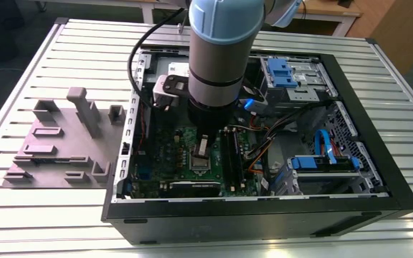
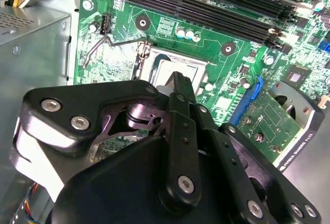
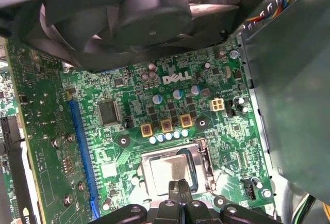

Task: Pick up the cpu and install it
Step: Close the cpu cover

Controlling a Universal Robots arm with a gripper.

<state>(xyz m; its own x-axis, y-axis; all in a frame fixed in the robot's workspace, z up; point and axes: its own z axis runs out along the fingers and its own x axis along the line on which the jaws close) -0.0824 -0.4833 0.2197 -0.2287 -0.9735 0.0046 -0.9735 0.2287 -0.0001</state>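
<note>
- The arm (image 1: 219, 54) reaches straight down into the open black computer case (image 1: 264, 215), which lies on the slatted worktop (image 1: 49, 215) towards its far right part in the exterior view.
- The gripper (image 3: 177, 187) hangs just above the socket (image 3: 203, 157) in the middle of the green motherboard (image 3: 129, 131); its fingers (image 2: 181, 87) are pressed together with nothing visibly between them.
- The cpu (image 3: 170, 170) lies flat inside the socket frame, its silvery top showing in both wrist views (image 2: 172, 69), so it looks already seated.
- The socket lever (image 2: 100, 46) stands free beside the frame, unlatched as far as I can judge.
- To do this well, I'd say the chip must sit level in the frame, corners matched, with no downward force.
- The grey power supply (image 2: 31, 43) stands close beside the gripper body, leaving little sideways room.
- The grey parts fixture (image 1: 63, 140) rests on the worktop outside the case.
</note>
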